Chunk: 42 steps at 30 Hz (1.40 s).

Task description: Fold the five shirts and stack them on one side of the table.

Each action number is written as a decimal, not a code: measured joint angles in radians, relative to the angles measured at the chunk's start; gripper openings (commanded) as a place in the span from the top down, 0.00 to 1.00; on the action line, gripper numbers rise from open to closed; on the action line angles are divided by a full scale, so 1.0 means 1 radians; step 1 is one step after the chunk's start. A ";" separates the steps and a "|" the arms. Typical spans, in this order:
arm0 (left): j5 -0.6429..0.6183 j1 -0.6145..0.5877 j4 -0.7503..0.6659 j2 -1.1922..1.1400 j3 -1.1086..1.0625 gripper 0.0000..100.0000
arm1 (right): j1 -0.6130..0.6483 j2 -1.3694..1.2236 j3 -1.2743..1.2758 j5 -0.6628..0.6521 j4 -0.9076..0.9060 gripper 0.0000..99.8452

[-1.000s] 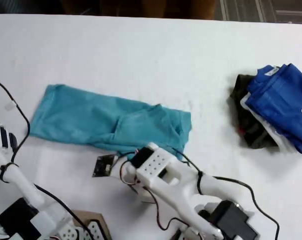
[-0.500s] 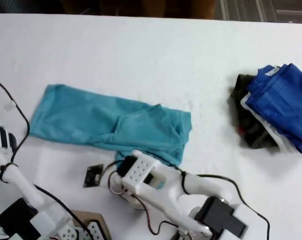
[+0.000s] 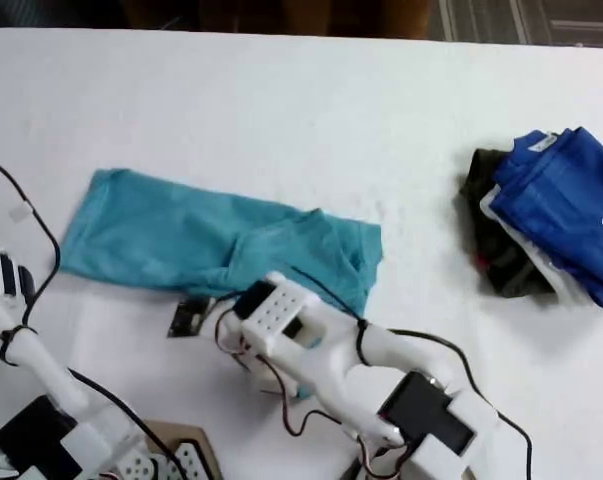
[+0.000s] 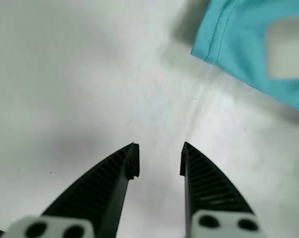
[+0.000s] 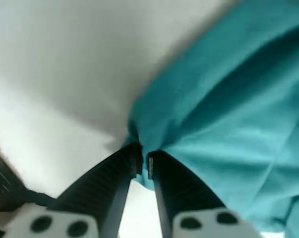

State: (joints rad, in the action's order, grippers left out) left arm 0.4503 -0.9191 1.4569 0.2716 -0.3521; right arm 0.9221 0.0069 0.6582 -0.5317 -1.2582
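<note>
My right claw [image 5: 142, 163] is clamped on the near hem of the teal shirt [image 3: 221, 245], its two black fingers [image 5: 114, 183] drawn almost together with a fold of the fabric pinched between the tips. The shirt lies on the white desk [image 3: 281, 100] as a long band, left of centre, running from the left side toward the middle. It is folded lengthwise, with creases gathered at its right end. In the high view my right arm [image 3: 321, 350] reaches in from the near edge and covers the part of the hem where the claw has hold.

My left claw [image 4: 158, 161] hangs spread open over bare desk, nothing between its fingers. One stitched corner of the teal shirt shows beyond it, well apart from the tips. The left arm [image 3: 21, 370] sits at the near left corner, trailing black cables.

At the far right of the desk lies the stack of folded shirts [image 3: 526, 240], a blue shirt [image 3: 571, 200] on top (white and dark layers show beneath it).
</note>
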 measured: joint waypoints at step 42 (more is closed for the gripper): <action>0.000 0.000 0.000 0.000 0.000 0.84 | -0.503 -0.499 -1.022 -0.195 -0.057 0.75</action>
State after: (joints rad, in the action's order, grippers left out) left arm 0.4503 -0.9191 1.4569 0.2716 -0.3521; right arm 0.4189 -0.4918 -0.3636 -0.7265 -1.3149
